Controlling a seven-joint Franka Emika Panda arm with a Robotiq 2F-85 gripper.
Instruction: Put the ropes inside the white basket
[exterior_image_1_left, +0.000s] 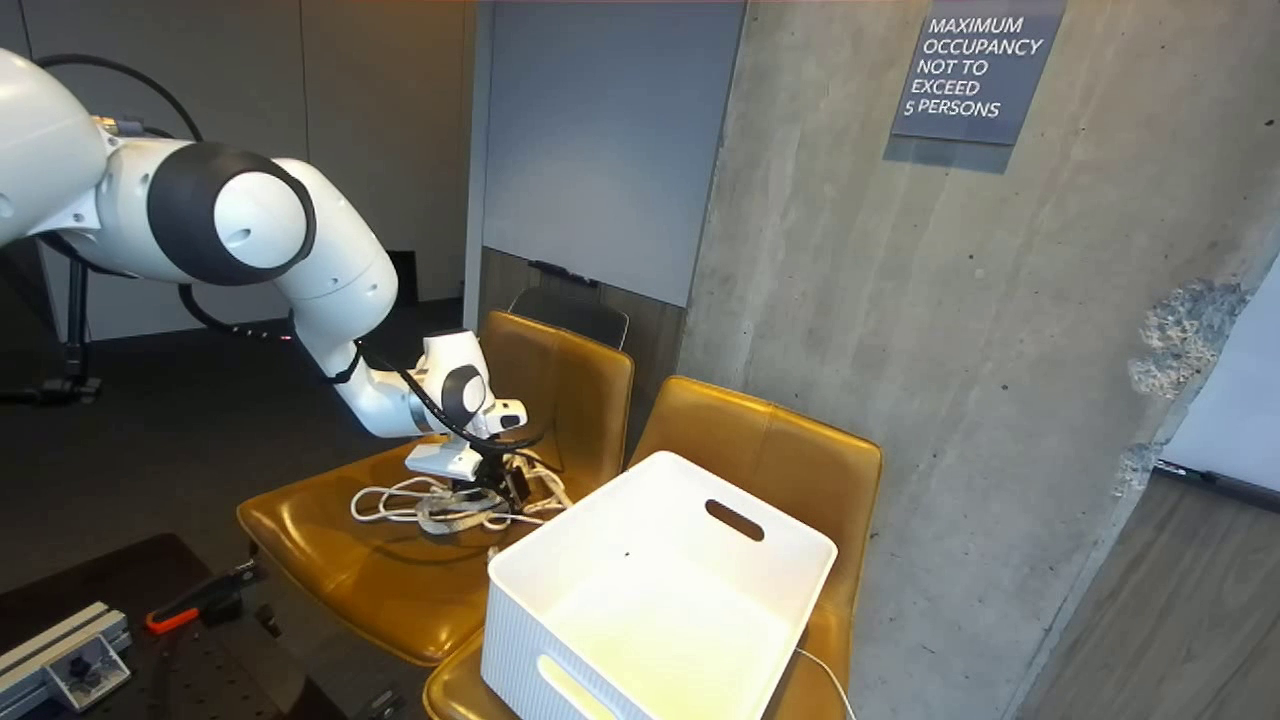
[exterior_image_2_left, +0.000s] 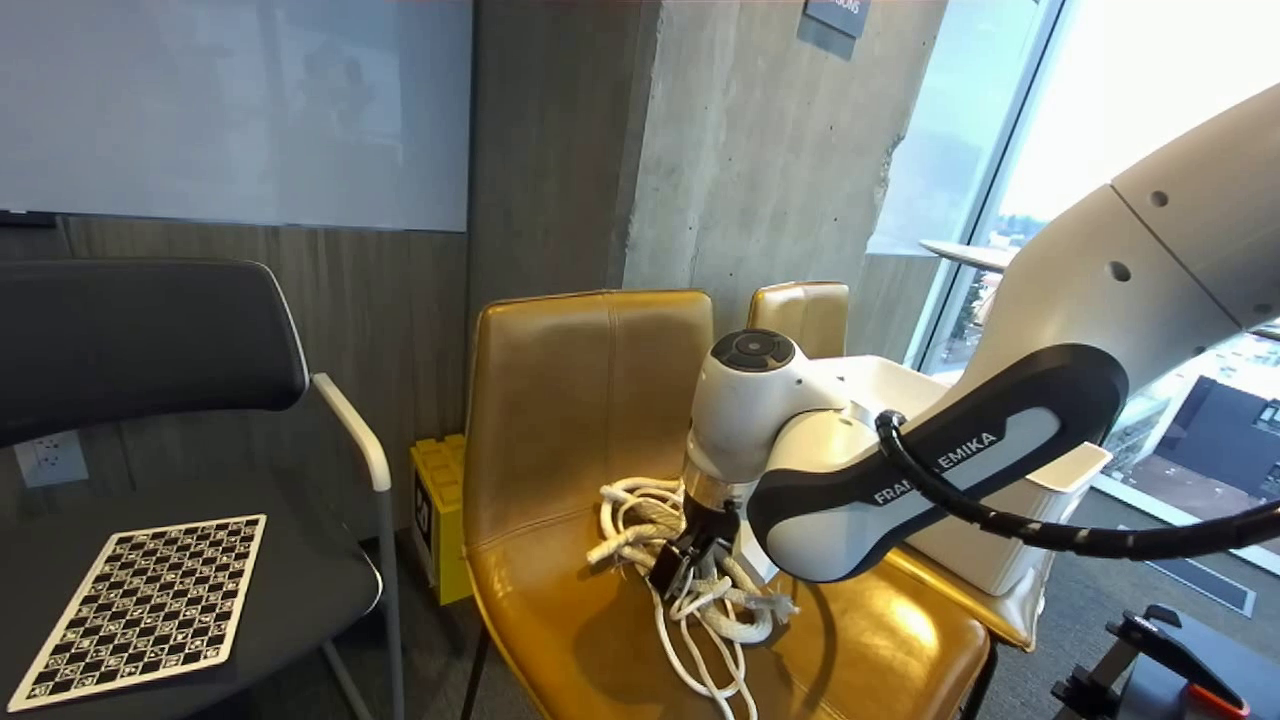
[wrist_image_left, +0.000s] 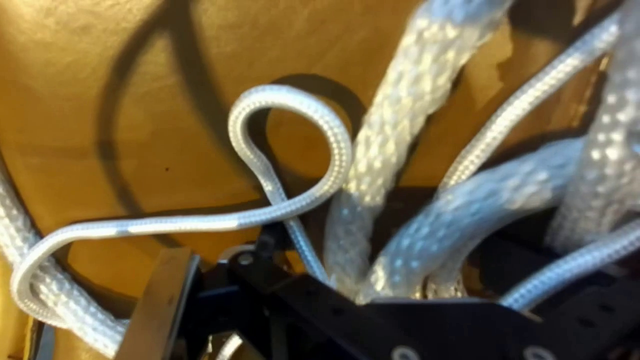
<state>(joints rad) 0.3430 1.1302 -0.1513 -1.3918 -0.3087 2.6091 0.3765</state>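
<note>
The Robotiq gripper (exterior_image_2_left: 690, 578), in an exterior view, pointed down into the cream-white ropes (exterior_image_2_left: 635, 538), its jaws set wide apart. The ropes lay tangled on the seat of a tan upholstered chair (exterior_image_2_left: 585, 400), with coils at 11 o'clock from the gripper and thin loops trailing at 6 o'clock. At 9 o'clock, a checkered board (exterior_image_2_left: 150, 605) rested on a black armchair (exterior_image_2_left: 140, 335).

In an exterior view, the white plastic basket (exterior_image_1_left: 525, 630) stood on a second tan chair (exterior_image_1_left: 770, 440), at 4 o'clock from the gripper. An occupancy sign (exterior_image_1_left: 975, 75) hung at 1 o'clock from the basket.

In the wrist view, one finger (wrist_image_left: 152, 305) showed at 8 o'clock; a loop of thin cord (wrist_image_left: 341, 150) curled near the centre.
</note>
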